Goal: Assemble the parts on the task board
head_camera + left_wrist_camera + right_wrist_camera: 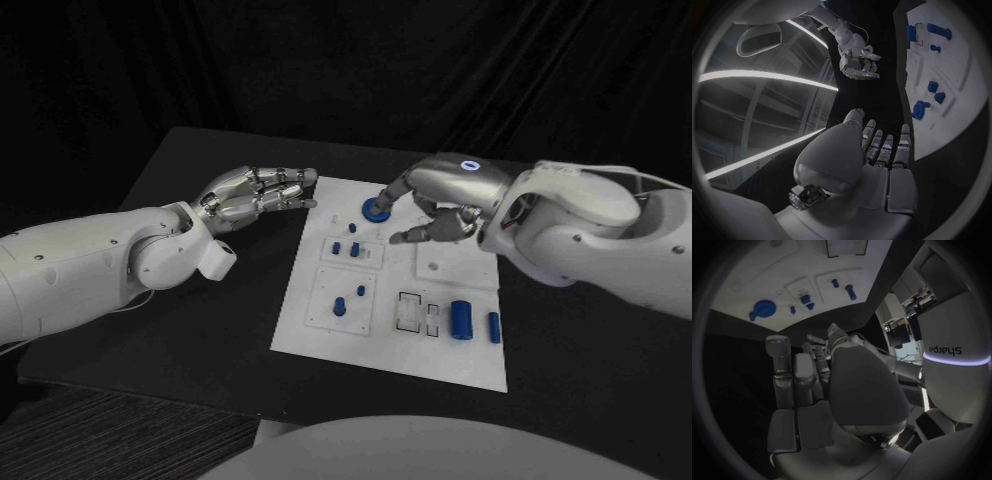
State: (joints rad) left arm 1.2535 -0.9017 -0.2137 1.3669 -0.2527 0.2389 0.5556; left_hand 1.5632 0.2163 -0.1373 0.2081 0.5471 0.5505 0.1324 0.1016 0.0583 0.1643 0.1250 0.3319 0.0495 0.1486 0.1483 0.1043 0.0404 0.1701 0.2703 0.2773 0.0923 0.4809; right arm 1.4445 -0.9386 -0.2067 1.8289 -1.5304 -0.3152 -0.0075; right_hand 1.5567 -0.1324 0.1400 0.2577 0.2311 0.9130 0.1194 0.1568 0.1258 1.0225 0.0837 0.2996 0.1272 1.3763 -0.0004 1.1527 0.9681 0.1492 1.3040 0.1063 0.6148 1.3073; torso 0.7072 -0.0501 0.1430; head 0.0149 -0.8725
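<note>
I see the right robot hand (pixel 433 205) over the far part of the task board (pixel 368 345), and one of its fingers is high above the round blue part (pixel 375 209) at the far left corner area of the board. The fingertip is well above this part and does not touch it, so the part is not held. In the right wrist view its fingers (pixel 779 360) stand rather straight and close together, with nothing between them.

The left robot hand (pixel 260 192) hangs above the black tabletop (pixel 173 330), just beside the left edge of the board. Its fingers are stretched out nearly straight and I see nothing in them; the left wrist view also shows its fingers (pixel 886 150) side by side and holding nothing.

On the board, two small blue parts (pixel 345 246) stand near the middle left. Nearer to me, two more blue pieces (pixel 345 300) sit in a square recess. At the right side lies a long blue cylinder (pixel 462 318), with a thin blue bar (pixel 493 327) just beside it.
</note>
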